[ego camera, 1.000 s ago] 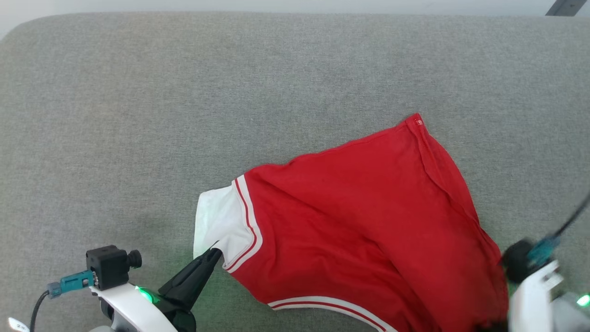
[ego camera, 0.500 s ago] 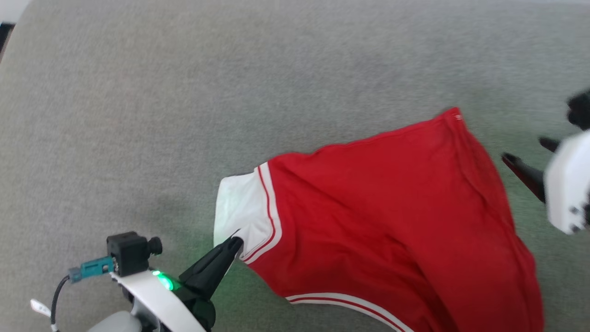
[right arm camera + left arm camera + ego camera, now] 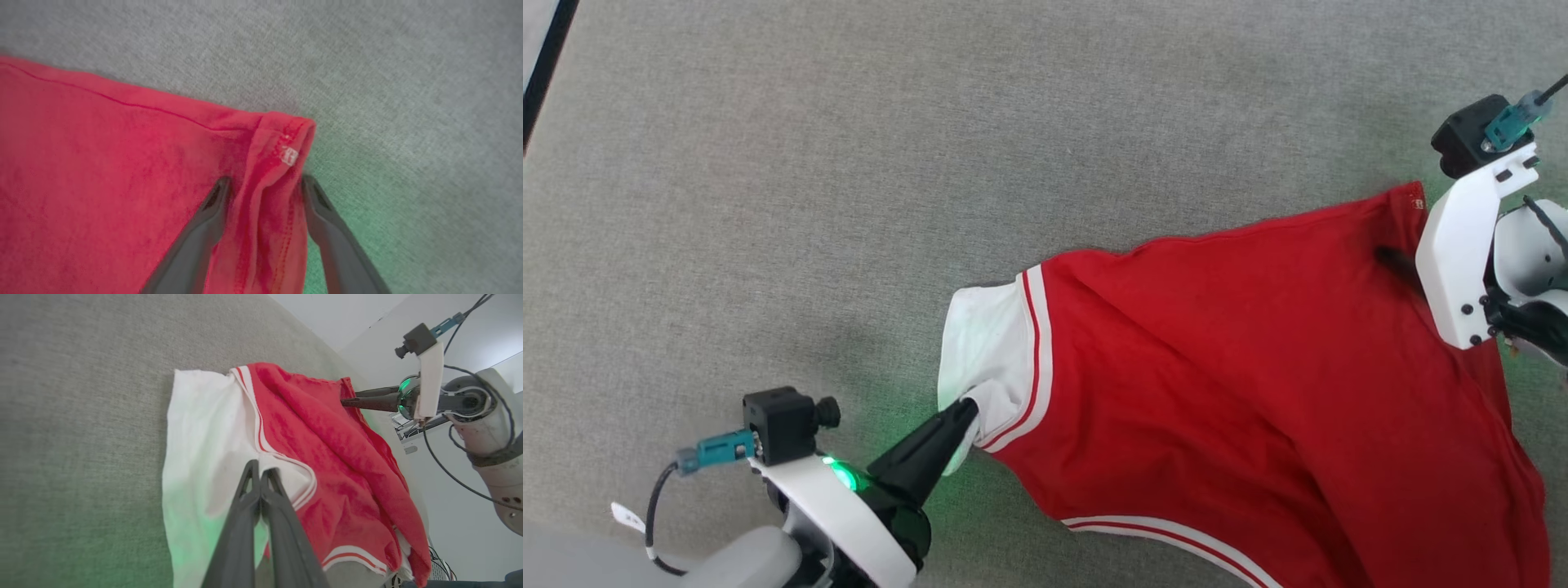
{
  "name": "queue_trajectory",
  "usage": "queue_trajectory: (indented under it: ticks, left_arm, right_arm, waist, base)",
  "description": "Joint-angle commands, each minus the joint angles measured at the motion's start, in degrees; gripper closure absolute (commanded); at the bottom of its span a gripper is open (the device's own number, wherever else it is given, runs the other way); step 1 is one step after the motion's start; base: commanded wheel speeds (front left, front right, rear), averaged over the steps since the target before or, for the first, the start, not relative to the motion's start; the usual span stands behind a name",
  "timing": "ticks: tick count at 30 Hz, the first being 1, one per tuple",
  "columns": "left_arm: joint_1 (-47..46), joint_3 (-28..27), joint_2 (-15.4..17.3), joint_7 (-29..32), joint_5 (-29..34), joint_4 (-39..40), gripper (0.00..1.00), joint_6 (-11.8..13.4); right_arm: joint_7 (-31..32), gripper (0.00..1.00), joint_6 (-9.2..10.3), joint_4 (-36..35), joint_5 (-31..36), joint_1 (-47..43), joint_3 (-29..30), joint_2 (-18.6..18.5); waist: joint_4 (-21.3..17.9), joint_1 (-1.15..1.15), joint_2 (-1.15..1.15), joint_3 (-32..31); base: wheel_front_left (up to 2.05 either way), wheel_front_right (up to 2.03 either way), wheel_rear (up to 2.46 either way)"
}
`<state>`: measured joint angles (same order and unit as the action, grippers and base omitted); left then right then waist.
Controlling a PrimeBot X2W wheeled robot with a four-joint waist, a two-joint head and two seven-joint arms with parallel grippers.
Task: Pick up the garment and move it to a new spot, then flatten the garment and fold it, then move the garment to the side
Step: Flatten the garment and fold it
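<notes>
The garment [image 3: 1241, 376], a bright red shirt with a white sleeve [image 3: 984, 343] and red-and-white stripe trim, lies spread on the grey cloth surface [image 3: 931, 163]. My left gripper [image 3: 966, 406] is shut on the white sleeve's lower edge, its fingers [image 3: 255, 486] pinching the fabric. My right gripper [image 3: 265, 183] is open, its fingers [image 3: 216, 200] straddling the folded red hem corner [image 3: 282, 151] at the far right of the garment [image 3: 102, 163]. In the left wrist view the right gripper [image 3: 347, 398] points at the red hem.
Grey cloth surface stretches on all sides of the garment. A dark edge [image 3: 543, 61] marks the surface's far left corner. The garment's striped collar trim [image 3: 1160, 535] runs along the bottom.
The head camera shifted. My right gripper moved from the lower right to the garment's far right hem corner and now straddles it. The left gripper keeps its hold on the sleeve.
</notes>
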<state>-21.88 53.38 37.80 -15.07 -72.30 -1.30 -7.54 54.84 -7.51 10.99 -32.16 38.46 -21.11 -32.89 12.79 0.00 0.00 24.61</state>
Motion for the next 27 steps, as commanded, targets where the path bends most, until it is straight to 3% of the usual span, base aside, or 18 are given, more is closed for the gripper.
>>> queue_trajectory:
  ticks: [1,6,13,18,19,27]
  left_arm:
    - [-1.13,0.05,-0.05,-0.12,-0.69,-0.59,1.0,0.14]
    - [-6.79,1.42,0.76,-0.13,0.3,-5.04,1.0,0.14]
    - [-22.53,-0.63,1.55,1.55,-3.58,-10.75,1.0,0.14]
    - [-38.73,-5.58,0.71,5.09,-8.81,-18.97,1.0,0.13]
    - [-38.73,-5.58,0.71,5.09,-8.81,-18.97,1.0,0.13]
    - [-63.85,-14.25,-0.54,6.26,-12.74,-35.2,1.0,0.14]
  right_arm:
    - [-0.17,1.0,0.04,1.97,-0.48,-1.22,-1.19,0.54]
    - [-5.78,1.0,0.1,5.58,-0.75,2.35,1.0,1.31]
    - [-14.9,1.0,0.08,13.62,6.24,13.84,8.97,7.05]
    - [-21.95,1.0,0.08,19.6,11.84,26.31,17.09,12.38]
    - [-21.95,1.0,0.08,19.6,11.84,26.31,17.09,12.38]
    - [-34.57,1.0,0.1,28.18,21.42,44.78,24.52,18.83]
  waist:
    - [-0.09,0.0,0.0,-0.23]
    - [-1.18,0.0,0.0,-1.64]
    - [-5.33,0.0,0.0,-0.72]
    - [-8.34,0.0,0.0,2.52]
    - [-8.34,0.0,0.0,2.52]
    - [-13.04,0.0,0.0,6.11]
  base:
    - [0.0,0.0,0.0]
    - [0.0,0.0,0.0]
    - [0.0,0.0,0.0]
    - [0.0,0.0,0.0]
    - [0.0,0.0,0.0]
    - [0.0,0.0,0.0]
